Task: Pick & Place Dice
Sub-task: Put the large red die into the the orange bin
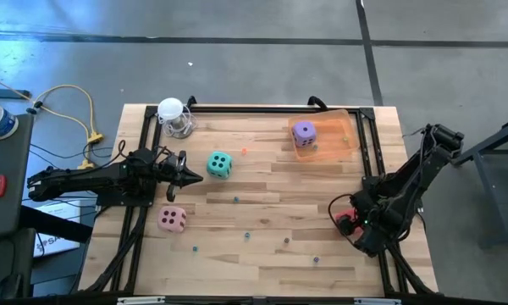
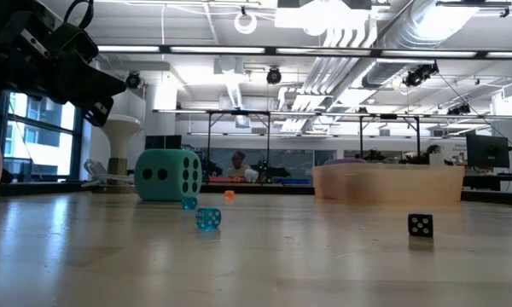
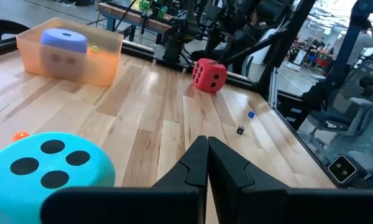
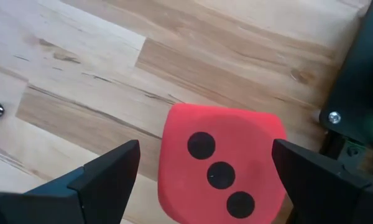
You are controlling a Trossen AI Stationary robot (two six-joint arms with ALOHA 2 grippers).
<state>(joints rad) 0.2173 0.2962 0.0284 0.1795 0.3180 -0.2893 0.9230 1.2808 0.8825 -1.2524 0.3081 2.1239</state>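
The teal die (image 1: 219,165) rests on the wood near the table's middle. My left gripper (image 1: 190,175) is shut and empty just left of it, level above the table; in its wrist view the teal die (image 3: 50,168) sits beside the closed fingers (image 3: 206,168). The pink die (image 1: 173,219) lies nearer the near edge. The purple die (image 1: 304,133) sits inside the orange tray (image 1: 343,140). The red die (image 4: 221,165) lies near the right edge, three pips up. My right gripper (image 4: 205,146) is open above it, one finger on each side with a gap on the left only.
A white-topped object on a stem stands at the far left corner. Tiny coloured beads and a small black die (image 2: 420,224) are scattered over the near half. Dark frame rails (image 1: 368,144) run along both sides. A bare stretch of wood lies between the teal die and the tray.
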